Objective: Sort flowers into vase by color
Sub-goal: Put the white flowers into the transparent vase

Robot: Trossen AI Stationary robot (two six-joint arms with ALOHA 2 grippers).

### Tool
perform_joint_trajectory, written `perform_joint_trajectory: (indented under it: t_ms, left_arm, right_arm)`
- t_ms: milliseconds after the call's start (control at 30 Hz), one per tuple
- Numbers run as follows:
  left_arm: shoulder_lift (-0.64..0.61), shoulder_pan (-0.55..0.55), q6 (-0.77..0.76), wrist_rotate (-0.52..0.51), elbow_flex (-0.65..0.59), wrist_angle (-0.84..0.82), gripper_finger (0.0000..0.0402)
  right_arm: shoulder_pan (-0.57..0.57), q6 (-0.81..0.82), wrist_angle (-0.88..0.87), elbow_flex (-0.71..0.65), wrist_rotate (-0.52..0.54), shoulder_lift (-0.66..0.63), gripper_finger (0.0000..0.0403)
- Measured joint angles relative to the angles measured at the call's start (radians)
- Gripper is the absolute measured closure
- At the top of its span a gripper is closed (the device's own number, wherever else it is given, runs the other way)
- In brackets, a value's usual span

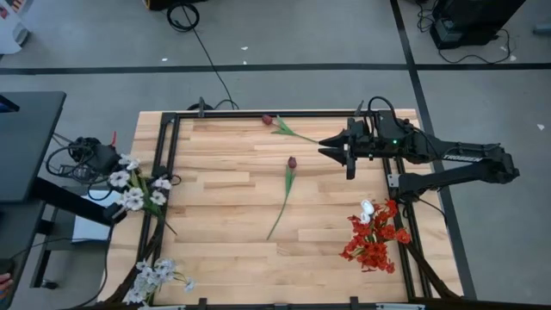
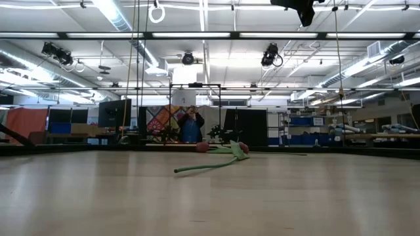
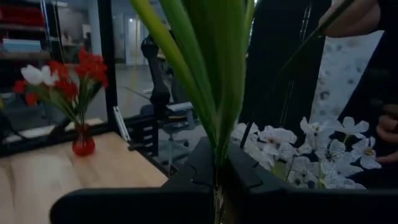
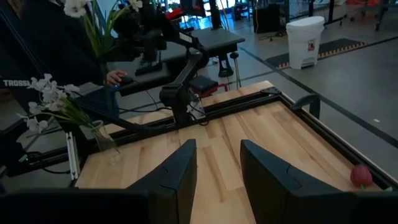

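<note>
Left hand [image 3: 217,186] clenched on green stem [image 3: 214,81] (bloom cut off), right hand [image 4: 217,171] released above table [image 4: 249,134].

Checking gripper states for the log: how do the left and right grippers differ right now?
The left gripper is shut on a green stem at the table's left edge beside the white flowers; the right gripper is open and holds nothing. The right gripper hangs over the far right part of the table, near a dark tulip, while the left sits off the boards. Both are dark two-finger grippers.
</note>
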Motion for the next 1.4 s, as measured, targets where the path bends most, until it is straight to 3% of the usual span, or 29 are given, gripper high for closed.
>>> perform_joint_trajectory:
  t_ms: [433, 1133, 1400]
  left_arm:
    - [-0.106, 0.0, 0.026, 0.026, 0.0, 0.006, 0.0391]
    - [-0.109, 0.001, 0.11, 0.093, 0.001, -0.19, 0.0391]
    - [-0.109, 0.001, 0.082, 0.079, 0.001, -0.128, 0.0391]
  right_arm:
    - [0.0, 0.0, 0.002, 0.0, 0.0, 0.0, 0.0271]
    - [0.0, 0.0, 0.002, 0.0, 0.0, 0.0, 0.0271]
    - [0.0, 0.0, 0.002, 0.0, 0.0, 0.0, 0.0271]
